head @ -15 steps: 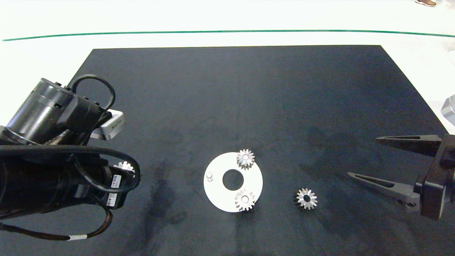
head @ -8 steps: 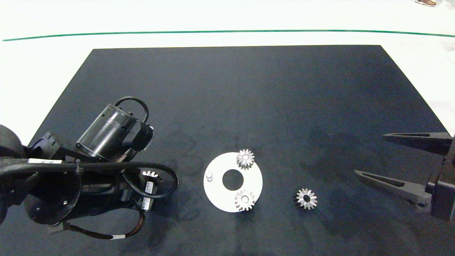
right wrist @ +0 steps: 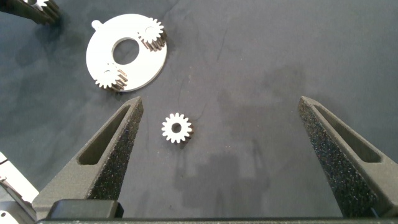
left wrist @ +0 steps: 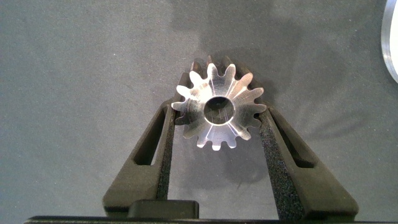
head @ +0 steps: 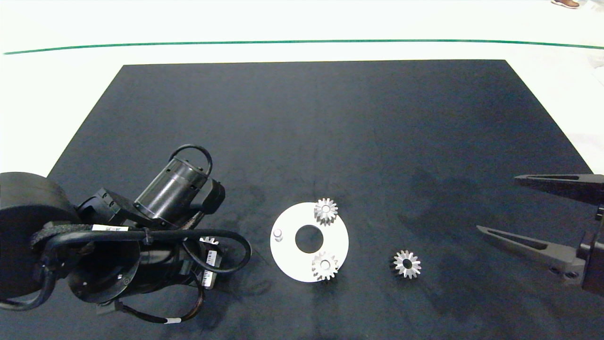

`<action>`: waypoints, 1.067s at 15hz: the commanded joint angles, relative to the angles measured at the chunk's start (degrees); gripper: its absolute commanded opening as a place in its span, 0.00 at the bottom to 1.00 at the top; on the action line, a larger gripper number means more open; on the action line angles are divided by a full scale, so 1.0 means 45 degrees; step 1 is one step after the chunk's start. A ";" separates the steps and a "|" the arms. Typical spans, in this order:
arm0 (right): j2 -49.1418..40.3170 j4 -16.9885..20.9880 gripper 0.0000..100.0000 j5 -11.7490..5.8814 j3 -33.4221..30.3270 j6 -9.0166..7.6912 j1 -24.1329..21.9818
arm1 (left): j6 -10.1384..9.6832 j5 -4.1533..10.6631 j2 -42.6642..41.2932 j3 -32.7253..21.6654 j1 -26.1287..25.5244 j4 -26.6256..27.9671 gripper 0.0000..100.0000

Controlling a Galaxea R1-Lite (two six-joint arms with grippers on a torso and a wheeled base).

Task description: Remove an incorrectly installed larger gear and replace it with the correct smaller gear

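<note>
My left gripper (left wrist: 219, 112) is shut on the larger gear (left wrist: 217, 102), a silver toothed gear with a centre hole, pinched by its rim above the black mat. In the head view this gear (head: 208, 241) peeks out under the left arm, just left of the white round plate (head: 288, 255). The plate carries two silver gears (head: 326, 209) (head: 324, 265) and a bare peg (head: 278, 233) on its left side. The smaller gear (head: 406, 264) (right wrist: 177, 128) lies loose on the mat right of the plate. My right gripper (head: 498, 204) (right wrist: 221, 102) hangs open farther right of it, holding nothing.
The black mat (head: 311, 118) covers most of the white table, and its far half is bare. A green line (head: 302, 41) runs across the floor beyond. A person's shoe (head: 565, 4) shows at the top right corner.
My left arm has swung right and towards the near edge, carrying the gear closer to the plate. My right gripper has barely moved, still open.
</note>
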 commanded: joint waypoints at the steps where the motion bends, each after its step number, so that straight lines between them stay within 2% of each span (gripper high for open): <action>1: -0.0133 0.0014 1.00 0.0031 0.0002 -0.0025 0.0108 | -0.0027 0.0072 -0.0262 0.0027 -0.0128 0.0048 1.00; 6: -0.0152 0.0111 1.00 -0.0125 0.0217 -0.0025 0.1085 | 0.0051 0.0091 -0.1004 -0.0012 -0.0109 0.0068 1.00; 8: 0.0023 0.0111 1.00 -0.0321 0.0510 -0.0005 0.1710 | 0.0325 0.0091 -0.2118 -0.0227 0.0028 0.0048 1.00; 9: 0.0375 0.0092 1.00 -0.0340 0.0666 0.0014 0.2042 | 0.1086 0.0091 -0.2899 -0.0266 0.0477 0.0087 1.00; 10: 0.0687 0.0092 1.00 -0.0418 0.0783 0.0014 0.2413 | 0.2200 0.0111 -0.3563 -0.0208 0.1454 0.0165 1.00; 11: 0.0961 0.0150 1.00 -0.0458 0.0881 0.0053 0.2842 | 0.2844 0.0111 -0.3895 -0.0247 0.2157 0.0185 1.00; 13: 0.1742 0.0131 1.00 -0.0594 0.1135 0.0053 0.3194 | 0.3020 0.0091 -0.4501 -0.0462 0.2450 0.0165 1.00; 14: 0.2152 0.0150 1.00 -0.0926 0.1115 0.0034 0.3370 | 0.3137 0.0091 -0.4891 -0.0481 0.2431 0.0185 1.00; 15: 0.2523 0.0170 1.00 -0.1434 0.0920 -0.0025 0.3467 | 0.3430 0.0111 -0.5047 -0.0364 0.2450 0.0185 1.00; 16: 0.2836 0.0482 1.00 -0.1883 0.0549 -0.0083 0.3565 | 0.3508 0.0111 -0.5126 -0.0344 0.2450 0.0165 1.00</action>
